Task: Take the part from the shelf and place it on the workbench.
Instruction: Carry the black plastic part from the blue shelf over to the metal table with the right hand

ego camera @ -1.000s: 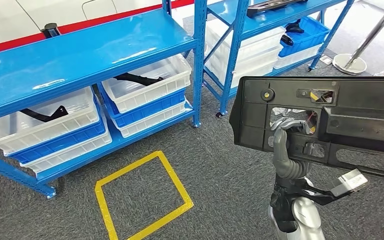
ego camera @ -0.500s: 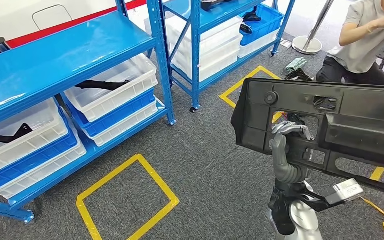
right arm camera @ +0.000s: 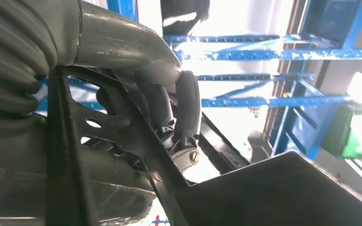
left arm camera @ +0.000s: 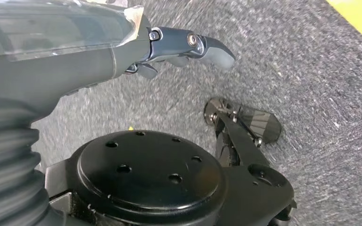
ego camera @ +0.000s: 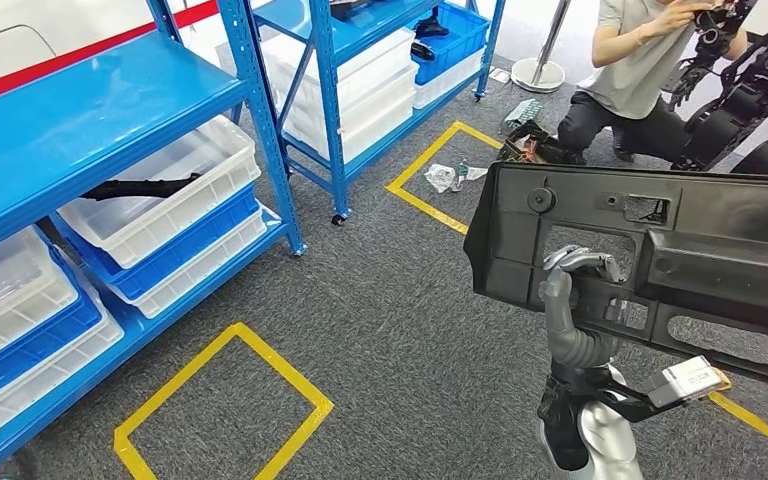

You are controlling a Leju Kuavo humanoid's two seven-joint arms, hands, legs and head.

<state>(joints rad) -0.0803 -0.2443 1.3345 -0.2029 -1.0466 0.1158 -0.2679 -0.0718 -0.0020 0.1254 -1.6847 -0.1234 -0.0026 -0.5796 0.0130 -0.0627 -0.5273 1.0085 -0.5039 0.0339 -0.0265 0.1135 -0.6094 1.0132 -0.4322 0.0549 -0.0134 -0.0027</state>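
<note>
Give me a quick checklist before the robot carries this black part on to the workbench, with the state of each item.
1. Right hand grips the black part through its opening: ok.
2. Part held off the floor: ok.
3. Left hand holds nothing, hanging over carpet: ok.
4. Person crouching ahead near the path: not ok.
5. Blue shelf apart from the part: ok.
6. Workbench location: cannot tell.

Black plastic part point(ego camera: 660, 270), blue shelves point(ego camera: 90, 120) holding white and blue bins point(ego camera: 160, 215), grey carpet point(ego camera: 390, 330) marked with yellow tape squares point(ego camera: 222, 405).
</note>
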